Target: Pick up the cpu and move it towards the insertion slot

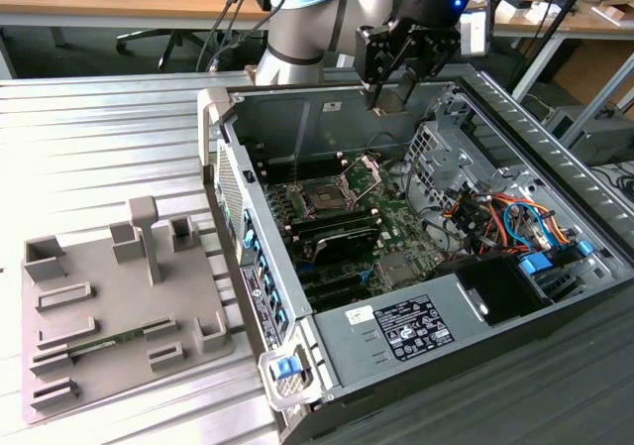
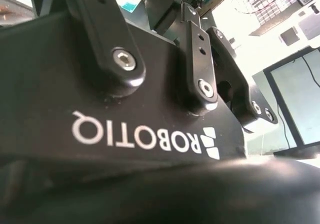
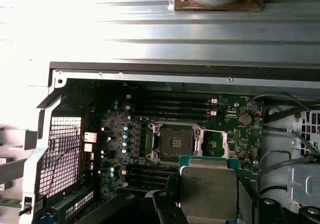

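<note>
Above open computer case (image 1: 515, 296), tool (image 1: 391, 93) grips cpu (image 3: 207, 191).

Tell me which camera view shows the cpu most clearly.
The first wrist view shows it best: the cpu appears large, with its silvery top facing the camera, held in the gripper near the insertion slot. In the exterior view the gripper hangs above the open computer case; I cannot make out the cpu there.

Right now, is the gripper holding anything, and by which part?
Yes: the gripper holds the cpu, its jaws clamped on opposite side edges. The chip hangs flat, metal top facing the first wrist camera, above the open case, not yet at the insertion slot.
</note>
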Controlling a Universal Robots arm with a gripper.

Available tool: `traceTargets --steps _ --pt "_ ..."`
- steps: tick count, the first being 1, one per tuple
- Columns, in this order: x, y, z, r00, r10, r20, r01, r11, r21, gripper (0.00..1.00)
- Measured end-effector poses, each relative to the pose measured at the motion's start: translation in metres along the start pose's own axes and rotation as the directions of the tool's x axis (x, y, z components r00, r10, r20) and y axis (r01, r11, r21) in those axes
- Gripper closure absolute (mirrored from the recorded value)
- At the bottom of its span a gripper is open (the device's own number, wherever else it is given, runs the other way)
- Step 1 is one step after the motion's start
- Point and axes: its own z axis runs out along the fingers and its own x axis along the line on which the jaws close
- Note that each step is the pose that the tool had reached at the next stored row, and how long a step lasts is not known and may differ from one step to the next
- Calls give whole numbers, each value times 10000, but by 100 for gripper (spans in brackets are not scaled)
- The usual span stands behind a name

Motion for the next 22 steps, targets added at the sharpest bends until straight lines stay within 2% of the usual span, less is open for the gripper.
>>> traceTargets --steps 22 --pt "0 0 42 10000 0 0 0 10000 -1 45"
